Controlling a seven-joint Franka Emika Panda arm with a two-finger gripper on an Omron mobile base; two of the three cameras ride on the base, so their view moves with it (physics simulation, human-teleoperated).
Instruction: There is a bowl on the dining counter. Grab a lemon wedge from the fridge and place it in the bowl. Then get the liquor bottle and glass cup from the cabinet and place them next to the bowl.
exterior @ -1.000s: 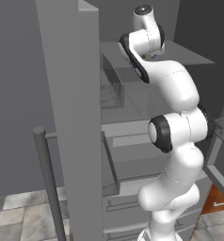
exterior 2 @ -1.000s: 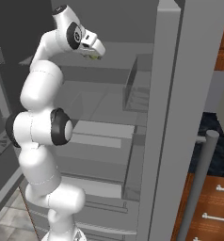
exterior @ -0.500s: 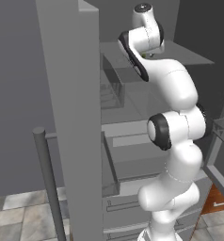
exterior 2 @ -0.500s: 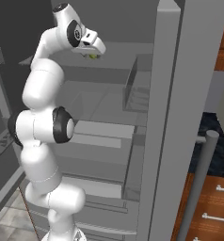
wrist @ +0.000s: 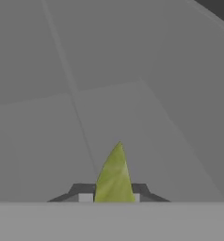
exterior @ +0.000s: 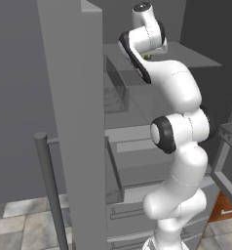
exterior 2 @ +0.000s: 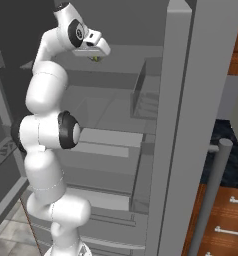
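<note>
Claw (wrist: 113,196) is pinched on the lemon wedge (wrist: 114,175): dark fingertips (wrist: 84,192) sit tight against both sides of it in the hand view. Wedge is a thin, pointed yellow-green sliver with a faintly mottled rind look, its tip sticking out past the fingers.

In the right base view the claw (exterior 2: 95,57) hangs just above the upper fridge shelf (exterior 2: 126,56), with a speck of yellow-green (exterior 2: 95,59) at its tip. Left base view shows the same speck (exterior: 146,57) tucked behind the wrist.

Fridge (exterior: 79,97) is matte grey, flat slab doors swung open, a round grey bar handle (exterior: 49,190) on the near door edge. Inside: smooth grey shelves, a translucent boxy bin (exterior 2: 146,95) with ribbed sides on the middle shelf, and flat-fronted drawers (exterior: 132,146) lower down.

Behind the wedge the hand view shows plain grey shelf surface (wrist: 62,70) crossed by faint seam lines.

Brown wood drawer fronts with small grey pulls (exterior 2: 226,215) sit at lower right of the right base view, a dark veined tabletop (exterior 2: 228,150) above them. Floor is pale stone tile (exterior: 20,224).
</note>
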